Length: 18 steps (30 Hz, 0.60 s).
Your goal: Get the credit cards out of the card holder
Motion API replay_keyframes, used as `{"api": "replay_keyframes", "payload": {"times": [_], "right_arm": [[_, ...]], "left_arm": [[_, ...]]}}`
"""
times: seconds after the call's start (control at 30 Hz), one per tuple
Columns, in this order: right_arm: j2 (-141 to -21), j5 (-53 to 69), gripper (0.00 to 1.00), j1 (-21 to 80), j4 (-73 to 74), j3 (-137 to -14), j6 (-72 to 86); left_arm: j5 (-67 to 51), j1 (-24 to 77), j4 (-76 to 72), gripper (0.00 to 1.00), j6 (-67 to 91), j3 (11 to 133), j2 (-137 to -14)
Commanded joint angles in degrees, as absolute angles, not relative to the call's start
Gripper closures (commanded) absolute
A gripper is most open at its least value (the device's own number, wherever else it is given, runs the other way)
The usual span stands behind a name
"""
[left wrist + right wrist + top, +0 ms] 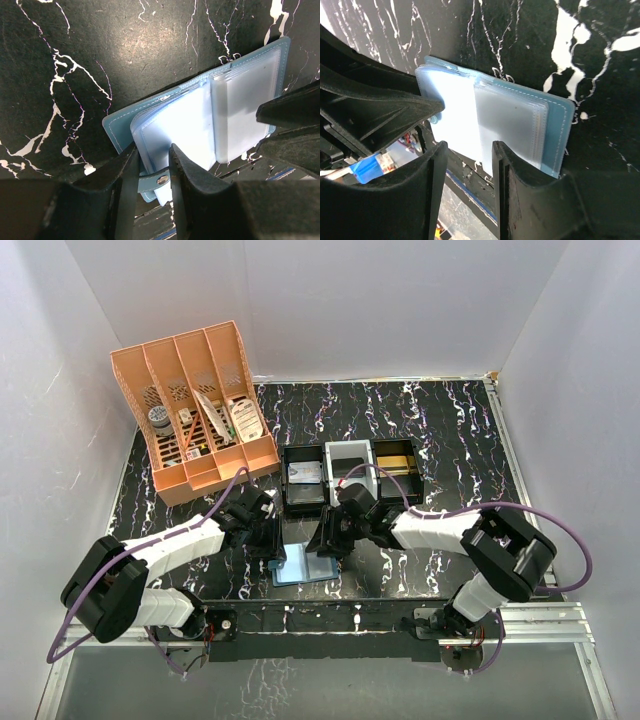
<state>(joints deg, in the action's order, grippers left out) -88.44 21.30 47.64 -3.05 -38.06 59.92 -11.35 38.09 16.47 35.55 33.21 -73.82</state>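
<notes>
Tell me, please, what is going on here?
Both arms are working on the open card holder at the near edge of the table. The left fingers straddle its side by the snap tab; the right fingers straddle the clear sleeves opposite. No card is visibly pulled out yet; whether either grips firmly is unclear.

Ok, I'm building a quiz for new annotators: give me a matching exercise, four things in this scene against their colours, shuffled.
Things:
1. holder
2. organizer
3. middle tray
4. table

Colours:
A. orange
B. black with white veins
C. light blue
D. white

Pairs: 1-C, 2-A, 3-D, 4-B
</notes>
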Motion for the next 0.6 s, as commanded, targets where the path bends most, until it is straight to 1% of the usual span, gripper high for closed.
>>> {"api": "replay_keyframes", "payload": {"times": [0.0,0.07,0.17,0.5,0.57], "right_arm": [[-84.44,13.56,0.59,47.90,4.72,-43.04,56.68],[-83.41,9.30,0.56,47.90,9.54,-44.29,55.10],[-84.12,7.88,0.56,47.94,13.65,-45.89,53.48],[-89.54,10.58,0.58,49.32,11.73,-45.83,54.19],[-90.41,10.96,0.61,49.67,11.36,-46.00,53.99]], "left_arm": [[-12.27,38.32,18.24,0.73,35.02,32.75,-73.65],[-12.25,38.28,18.21,0.73,35.06,32.63,-73.20],[-12.71,38.32,17.56,0.73,35.01,32.43,-73.26],[-13.35,38.33,17.36,0.74,34.90,32.86,-73.84],[-13.49,38.33,17.23,0.74,34.93,32.70,-73.90]]}}
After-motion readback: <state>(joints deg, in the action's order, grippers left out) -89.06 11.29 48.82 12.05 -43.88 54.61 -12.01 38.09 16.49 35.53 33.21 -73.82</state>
